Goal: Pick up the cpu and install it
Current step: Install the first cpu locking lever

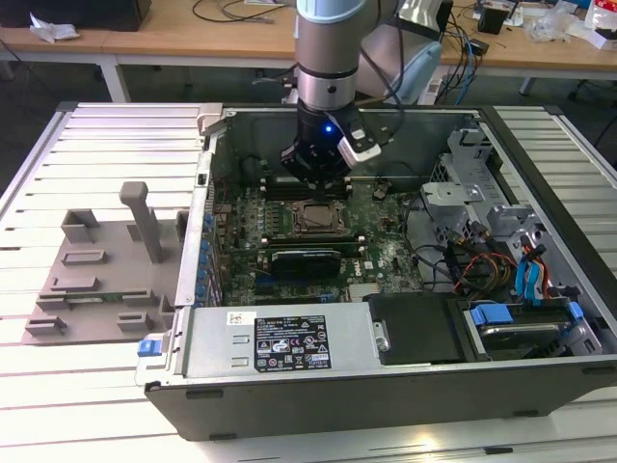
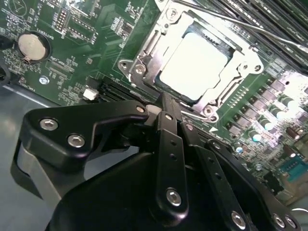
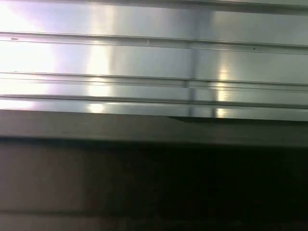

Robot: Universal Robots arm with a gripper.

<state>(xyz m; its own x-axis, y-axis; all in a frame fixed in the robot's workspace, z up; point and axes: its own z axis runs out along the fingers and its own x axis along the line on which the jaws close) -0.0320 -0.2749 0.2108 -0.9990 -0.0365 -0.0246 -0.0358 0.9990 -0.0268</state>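
Note:
The cpu (image 2: 192, 65) is a flat silver-grey square lying inside the metal-framed socket (image 2: 139, 67) on the green motherboard (image 2: 86, 48). In the exterior view the cpu (image 1: 316, 218) sits in the middle of the open computer case. My gripper (image 1: 319, 189) hangs straight over it, just above the socket. In the second wrist view the black fingertips (image 2: 165, 102) come together at the socket frame's edge, beside the cpu. The gripper (image 2: 166, 105) looks shut, with nothing between its fingers.
The open computer case (image 1: 289, 386) lies on a ribbed metal table (image 1: 106, 145). A power supply (image 1: 289, 342), drive bays (image 1: 521, 328) and cables (image 1: 472, 265) fill its near and right parts. A grey plastic fixture (image 1: 106, 265) stands at the exterior view's left. Ribbed metal (image 3: 154, 62) fills the first wrist view.

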